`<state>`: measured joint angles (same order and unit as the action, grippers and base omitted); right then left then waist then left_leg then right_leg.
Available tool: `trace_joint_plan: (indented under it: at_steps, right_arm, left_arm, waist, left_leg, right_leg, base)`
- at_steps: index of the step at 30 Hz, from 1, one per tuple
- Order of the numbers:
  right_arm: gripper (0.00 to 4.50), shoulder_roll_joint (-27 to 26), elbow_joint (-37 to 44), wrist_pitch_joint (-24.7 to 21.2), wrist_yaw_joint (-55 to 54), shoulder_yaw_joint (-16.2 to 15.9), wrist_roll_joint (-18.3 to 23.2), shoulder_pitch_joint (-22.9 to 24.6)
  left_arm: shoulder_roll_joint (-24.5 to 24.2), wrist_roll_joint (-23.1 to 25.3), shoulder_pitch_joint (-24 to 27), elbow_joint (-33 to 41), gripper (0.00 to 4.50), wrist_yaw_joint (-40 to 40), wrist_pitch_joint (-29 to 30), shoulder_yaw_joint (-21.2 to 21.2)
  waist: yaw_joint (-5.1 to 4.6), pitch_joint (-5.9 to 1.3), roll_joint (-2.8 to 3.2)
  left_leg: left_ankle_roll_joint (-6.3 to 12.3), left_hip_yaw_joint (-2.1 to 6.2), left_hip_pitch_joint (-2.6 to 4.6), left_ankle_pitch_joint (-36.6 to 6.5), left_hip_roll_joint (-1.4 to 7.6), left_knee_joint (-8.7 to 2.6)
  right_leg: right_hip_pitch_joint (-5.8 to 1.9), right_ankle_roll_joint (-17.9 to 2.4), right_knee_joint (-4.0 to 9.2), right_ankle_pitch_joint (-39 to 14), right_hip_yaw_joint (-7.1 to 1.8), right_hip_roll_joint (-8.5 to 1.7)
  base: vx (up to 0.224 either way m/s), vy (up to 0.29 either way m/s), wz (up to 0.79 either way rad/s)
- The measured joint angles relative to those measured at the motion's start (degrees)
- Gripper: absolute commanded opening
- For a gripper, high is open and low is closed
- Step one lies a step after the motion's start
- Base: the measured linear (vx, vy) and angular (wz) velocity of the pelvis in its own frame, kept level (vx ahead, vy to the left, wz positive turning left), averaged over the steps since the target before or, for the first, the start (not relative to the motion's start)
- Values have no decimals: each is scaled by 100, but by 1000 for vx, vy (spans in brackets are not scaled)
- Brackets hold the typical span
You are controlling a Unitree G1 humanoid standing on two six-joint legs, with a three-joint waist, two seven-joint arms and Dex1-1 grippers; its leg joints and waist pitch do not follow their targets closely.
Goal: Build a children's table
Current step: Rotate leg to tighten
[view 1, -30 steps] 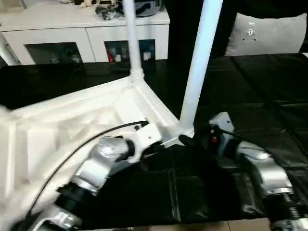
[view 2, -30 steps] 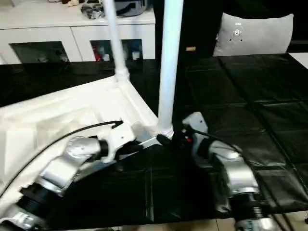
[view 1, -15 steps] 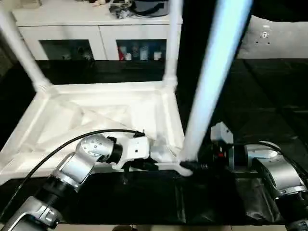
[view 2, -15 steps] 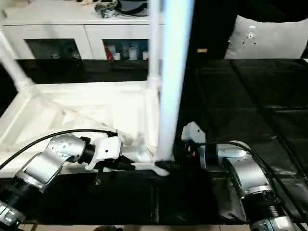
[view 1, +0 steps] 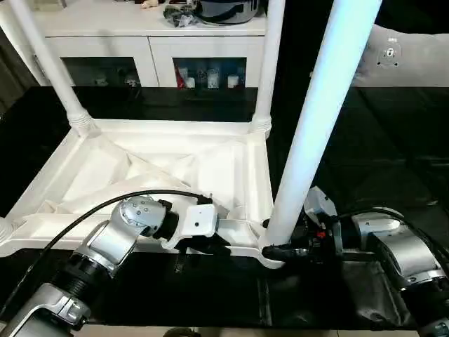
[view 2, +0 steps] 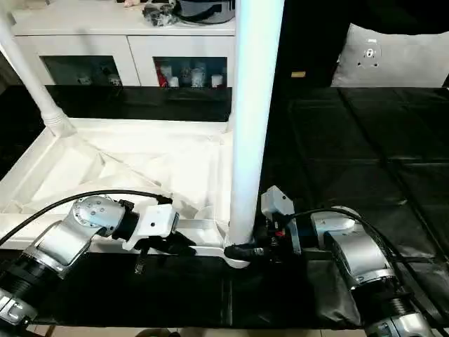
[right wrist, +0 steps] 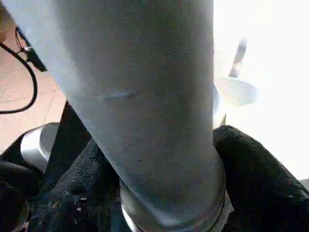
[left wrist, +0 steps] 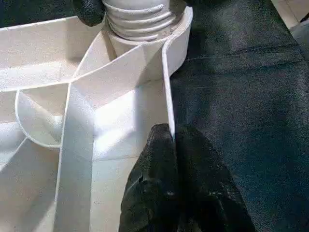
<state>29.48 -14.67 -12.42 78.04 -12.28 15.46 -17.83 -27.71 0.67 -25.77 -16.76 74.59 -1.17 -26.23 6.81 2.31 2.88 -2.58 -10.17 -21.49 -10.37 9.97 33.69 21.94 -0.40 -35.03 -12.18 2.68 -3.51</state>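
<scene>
The children's table (view 1: pixel 140 168) lies upside down on the black mat, ribbed underside up. Three white legs stand in its corner sockets: two at the far corners (view 1: pixel 52 70) (view 1: pixel 270 56) and one at the near right corner (view 1: pixel 316 126). My left gripper (left wrist: pixel 173 133) is shut on the thin front rim wall (left wrist: pixel 166 92), a little left of that near right socket. My right gripper (view 2: pixel 245 250) comes in from the right at the foot of the near right leg (right wrist: pixel 145 96). Its fingers (right wrist: pixel 251 179) press on both sides of the leg just above the socket.
A white cabinet with glass doors (view 1: pixel 140 42) runs along the back, with clutter on top. A grey cushion (view 1: pixel 414 56) leans at the back right. The black mat (view 1: pixel 379 154) stretches to the right of the table. A black cable (view 1: pixel 91 214) arcs over my left forearm.
The view has shifted, and the table has swung round to sit square to the cabinet. My right gripper's fingers have closed in on the leg's foot. The left gripper keeps its hold on the rim.
</scene>
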Motion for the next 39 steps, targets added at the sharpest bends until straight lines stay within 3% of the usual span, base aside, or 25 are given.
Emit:
trace_joint_plan:
  at_steps: [7,11,16,19,24,25,30,34,39]
  right_arm:
    - [262,-267,203,-206,-468,144,79,225]
    - [262,-849,-4,-340,-1659,394,-81,156]
    - [261,-1735,-490,-443,-3618,968,-284,-159]
    - [261,-2219,-845,-323,-4706,1194,-420,-408]
    - [261,-2514,-1082,13,-5552,1272,-615,-545]
    - [317,-2534,-1086,51,-5582,1306,-629,-543]
    - [365,-2527,-1076,268,-5459,1371,-618,-452]
    - [394,-2283,-1036,468,-5018,1345,-535,-311]
    - [439,-1540,-646,581,-3849,1243,-373,-9]
  left_arm:
    - [42,-206,333,297,0,-225,518,281]
    - [216,-68,453,426,0,-952,1132,544]
    - [1167,228,558,705,0,-2447,2244,817]
    - [1684,480,521,724,0,-3211,2592,822]
    - [2109,698,425,648,0,-3857,2807,812]
    - [2137,703,406,648,0,-3889,2839,803]
    - [2113,705,358,709,0,-3885,2868,708]
    - [1913,721,333,716,0,-3726,2661,596]
    - [1468,694,320,682,0,-3237,2162,436]
  waist:
    - [-50,-5,8]
    - [-234,-2,15]
    - [-485,8,8]
    - [-526,7,10]
    - [-477,1,23]
    - [-467,0,26]
    - [-414,3,31]
    - [-358,5,34]
    - [-328,13,37]
  left_leg:
    - [0,0,11,0,2,-3]
    - [-1,-1,47,1,0,-4]
    - [-4,-3,47,2,-9,8]
    - [-4,-2,50,2,-9,11]
    - [-4,-1,43,2,-9,1]
    - [-4,-1,39,1,-9,-2]
    - [-9,2,19,-5,-9,-19]
    - [-9,3,4,-5,-7,-21]
    - [-8,7,1,-6,-4,-19]
  right_leg:
    - [-1,-1,-6,0,0,1]
    - [-14,16,-7,-9,-8,3]
    - [-5,16,10,-9,-18,-2]
    - [-3,13,10,-6,-21,-1]
    - [0,14,8,-1,-19,0]
    - [1,11,9,2,-17,0]
    - [15,-19,14,20,-9,1]
    - [30,-16,14,18,-5,2]
    - [32,-12,11,16,-2,5]
  base:
    - [0,0,0]
    - [0,0,0]
    - [0,0,0]
    - [0,0,0]
    - [0,0,0]
    - [0,0,0]
    - [0,0,0]
    - [0,0,0]
    - [0,0,0]
